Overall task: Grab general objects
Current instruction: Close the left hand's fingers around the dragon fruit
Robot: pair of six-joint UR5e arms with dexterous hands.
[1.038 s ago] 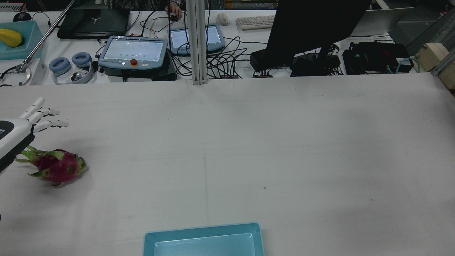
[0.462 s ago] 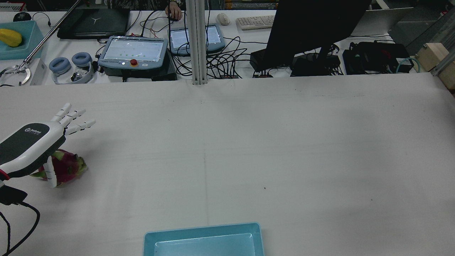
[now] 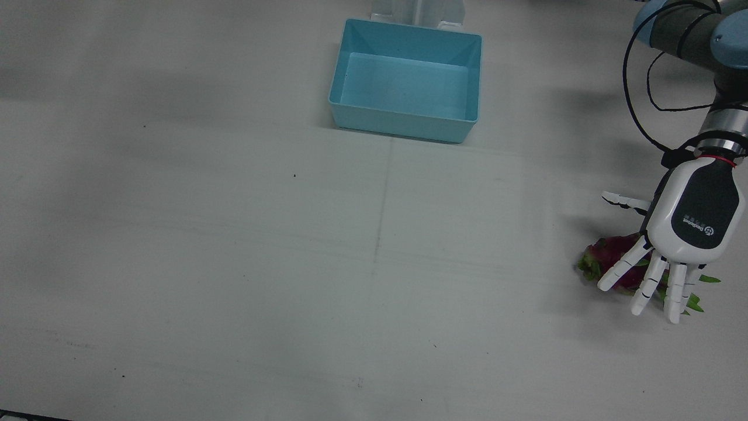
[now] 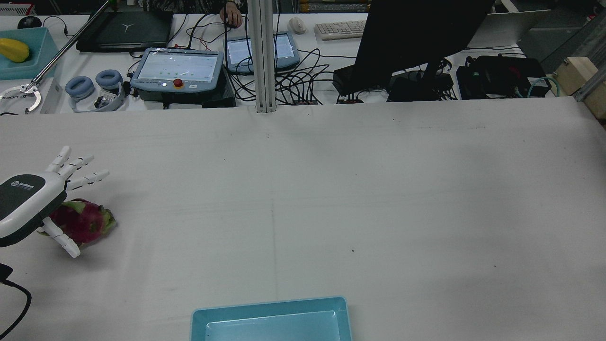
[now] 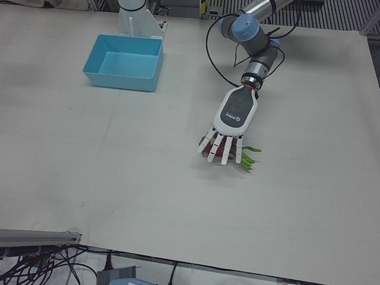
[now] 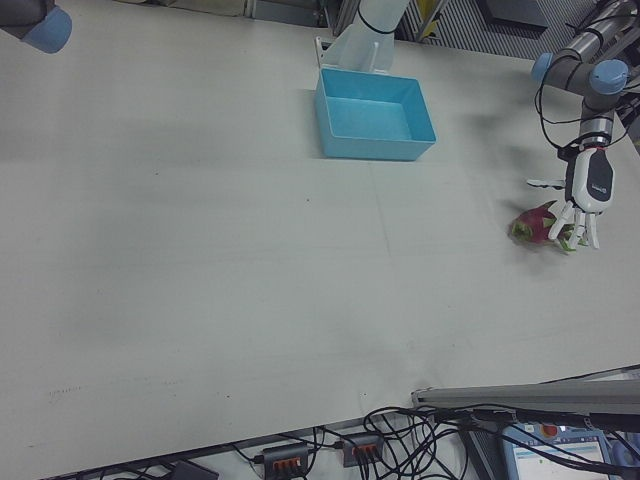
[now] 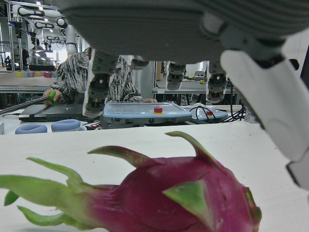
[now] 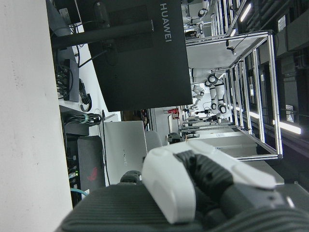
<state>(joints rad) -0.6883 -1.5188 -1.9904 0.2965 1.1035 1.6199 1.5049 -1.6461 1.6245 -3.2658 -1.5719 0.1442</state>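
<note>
A pink dragon fruit (image 3: 608, 252) with green scales lies on the white table near the left arm's side edge. My left hand (image 3: 685, 231) hovers just above it, palm down and fingers spread apart, holding nothing. The rear view shows the hand (image 4: 26, 206) covering the fruit's (image 4: 85, 221) left part, with the thumb beside its near side. The fruit also shows in the left-front view (image 5: 209, 151), the right-front view (image 6: 536, 223) and the left hand view (image 7: 169, 198), close under the fingers (image 7: 99, 89). Only part of my right hand (image 8: 207, 186) shows, in its own view.
An empty light-blue bin (image 3: 402, 124) stands at the table's robot-side edge, mid-width; it also shows in the rear view (image 4: 270, 307). Past the far edge stand tablets, cables, a monitor and headphones (image 4: 92, 87).
My left hand came in from the table's edge over the dragon fruit, then shifted slightly back and lower; its thumb now sits beside the fruit. The fruit has not moved.
</note>
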